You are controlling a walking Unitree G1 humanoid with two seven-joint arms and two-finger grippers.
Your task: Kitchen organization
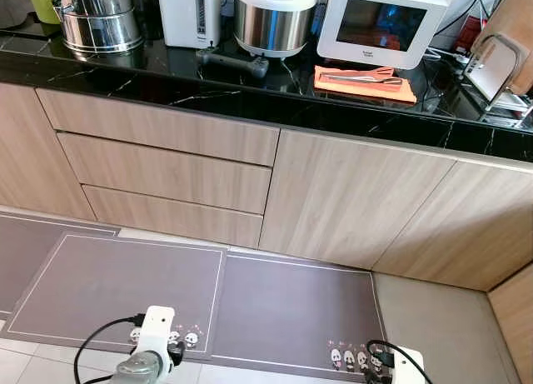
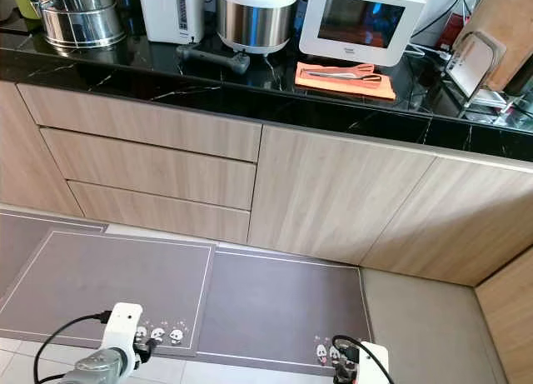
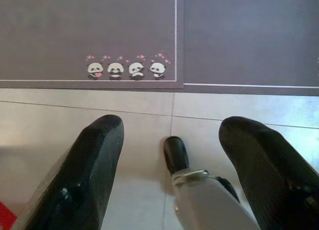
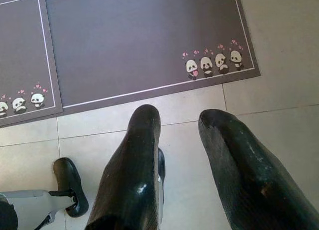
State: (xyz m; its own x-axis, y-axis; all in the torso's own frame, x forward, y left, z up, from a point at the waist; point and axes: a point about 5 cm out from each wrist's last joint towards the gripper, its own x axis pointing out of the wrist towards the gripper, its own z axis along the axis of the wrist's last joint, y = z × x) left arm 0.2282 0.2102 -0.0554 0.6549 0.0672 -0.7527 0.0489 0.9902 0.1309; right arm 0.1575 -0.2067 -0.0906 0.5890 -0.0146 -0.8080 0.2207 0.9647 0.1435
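Note:
A black marble counter (image 1: 250, 97) runs across the top of the eye views. On it stand a steel pot (image 1: 98, 19), a white hot-water pot (image 1: 190, 13), a steel rice cooker (image 1: 273, 19) and a white oven (image 1: 383, 22). An orange cloth (image 1: 333, 86) lies before the oven with metal tongs (image 1: 366, 79) on it. A black handle-shaped tool (image 1: 233, 61) lies in front of the rice cooker. Both arms hang low, far below the counter. My left gripper (image 3: 172, 127) is open over the floor tiles. My right gripper (image 4: 179, 117) is open too, with nothing between its fingers.
Three wooden drawers (image 1: 166, 172) and cabinet doors (image 1: 350, 201) sit under the counter. Grey mats (image 1: 125, 284) with little pandas (image 4: 214, 65) cover the floor before them. A rack (image 1: 500, 67) stands at the counter's right end. A wooden side panel (image 1: 512, 317) closes the right.

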